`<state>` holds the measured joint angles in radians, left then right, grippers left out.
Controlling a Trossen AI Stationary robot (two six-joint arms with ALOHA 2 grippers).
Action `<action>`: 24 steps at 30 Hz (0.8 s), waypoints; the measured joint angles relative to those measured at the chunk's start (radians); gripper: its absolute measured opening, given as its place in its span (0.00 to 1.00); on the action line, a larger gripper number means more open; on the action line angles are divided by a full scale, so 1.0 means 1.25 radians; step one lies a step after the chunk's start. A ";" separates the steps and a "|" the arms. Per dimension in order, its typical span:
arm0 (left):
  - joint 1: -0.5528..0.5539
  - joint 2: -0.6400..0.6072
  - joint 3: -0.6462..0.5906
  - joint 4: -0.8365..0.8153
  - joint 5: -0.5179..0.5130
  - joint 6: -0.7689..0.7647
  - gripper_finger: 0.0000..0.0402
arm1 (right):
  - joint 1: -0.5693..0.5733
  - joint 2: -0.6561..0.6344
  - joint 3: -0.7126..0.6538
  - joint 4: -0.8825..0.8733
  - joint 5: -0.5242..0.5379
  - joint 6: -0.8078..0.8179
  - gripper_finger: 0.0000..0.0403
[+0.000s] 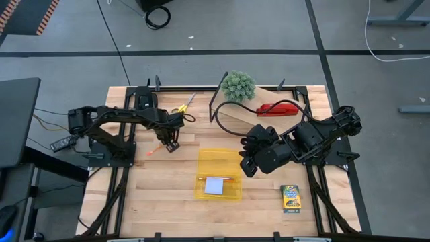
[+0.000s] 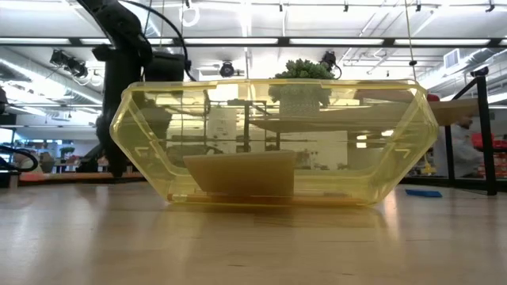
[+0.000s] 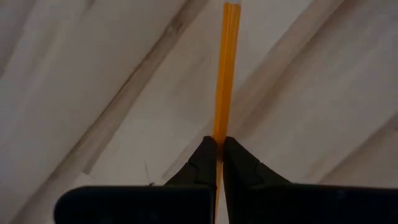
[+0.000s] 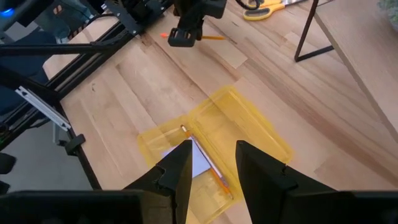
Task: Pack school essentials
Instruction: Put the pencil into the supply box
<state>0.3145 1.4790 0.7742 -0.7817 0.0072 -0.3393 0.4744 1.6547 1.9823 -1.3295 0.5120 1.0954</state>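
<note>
On the table left of the yellow bin (image 1: pixel 218 173), left end effector (image 1: pixel 169 142) clamped on an orange pencil (image 3: pixel 222 74); right end effector (image 4: pixel 211 163) empty, parted.

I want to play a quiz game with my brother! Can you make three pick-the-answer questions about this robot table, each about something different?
1. Where is the green-and-yellow crayon box?
A. inside the bin
B. on the table, near the right arm
C. on the wooden shelf

2. What colour is the clear plastic bin?
A. yellow
B. blue
C. red

3. What is the left gripper doing?
A. hanging wide open
B. pinching an orange pencil
C. holding the scissors

Answers:
1. B: the box lies on bare wood outside the bin.
2. A: its walls are see-through yellow.
3. B: the left wrist view shows the fingers shut on the pencil.
</note>
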 joint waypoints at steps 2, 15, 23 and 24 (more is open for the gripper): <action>-0.007 -0.026 0.000 -0.004 -0.001 -0.026 0.01 | 0.000 0.000 0.000 0.000 0.005 -0.007 0.32; -0.152 -0.157 0.002 0.013 0.009 -0.209 0.01 | 0.000 0.000 0.000 0.000 0.010 -0.046 0.32; -0.245 -0.162 0.131 0.018 -0.038 -0.270 0.01 | 0.000 0.000 0.000 0.000 -0.014 -0.071 0.32; -0.256 -0.161 0.151 0.020 -0.049 -0.277 0.01 | 0.000 0.000 0.000 -0.001 -0.023 -0.073 0.32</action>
<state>-0.0053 1.2771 0.9627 -0.7571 -0.0546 -0.6849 0.4744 1.6547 1.9823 -1.3306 0.4835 1.0037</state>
